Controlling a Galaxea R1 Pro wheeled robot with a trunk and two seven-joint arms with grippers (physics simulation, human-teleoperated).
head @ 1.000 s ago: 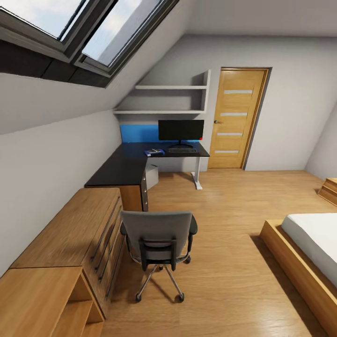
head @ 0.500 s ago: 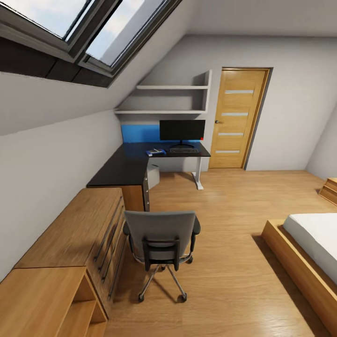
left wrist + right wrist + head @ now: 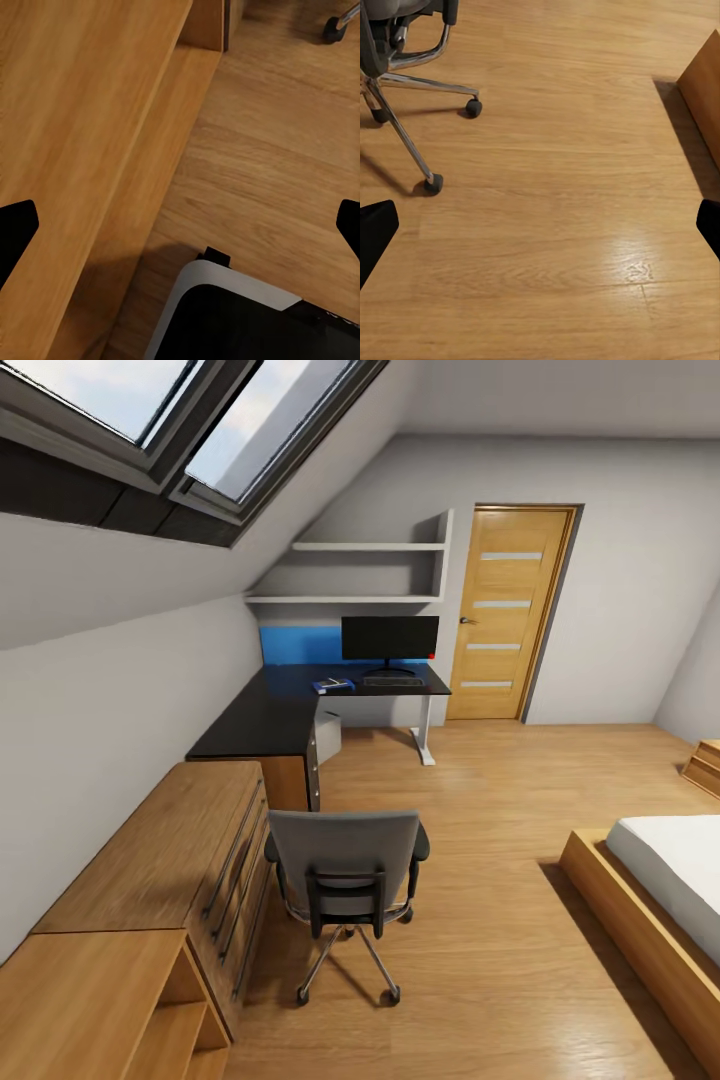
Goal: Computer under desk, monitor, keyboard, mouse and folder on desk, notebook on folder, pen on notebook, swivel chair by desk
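Nothing among the room's things is shifting against the earlier head views; only the whole picture is sliding a little, so the camera is moving while chair, bench and door are keeping their places.

Each tool is showing as two black fingertips at opposite edges of its wrist view. The left tool (image 3: 180,225) is standing wide open with nothing between its tips, hanging over the wooden floor (image 3: 277,142) beside the light wooden drawer chest (image 3: 82,112), with a white-rimmed dark part of the robot below. The right tool (image 3: 540,225) is likewise spread wide and empty above bare floor, with the chrome wheeled base of the swivel chair (image 3: 405,82) near one corner.

From the head, the swivel chair (image 3: 345,860) is standing on the floor just beside the drawer chest (image 3: 150,870), its grey backrest facing the camera, well apart from the bench (image 3: 290,705). On the far wing of the black bench the monitor (image 3: 390,640) is standing upright, with the keyboard (image 3: 391,681) lying just before it. The blue folder (image 3: 331,685) is lying on the bench near the keyboard; whatever is on it is too small to tell. The computer (image 3: 327,733) is sitting under the bench. A wooden door (image 3: 505,615) is standing closed beyond, and a bed (image 3: 660,900) is lying at the right.
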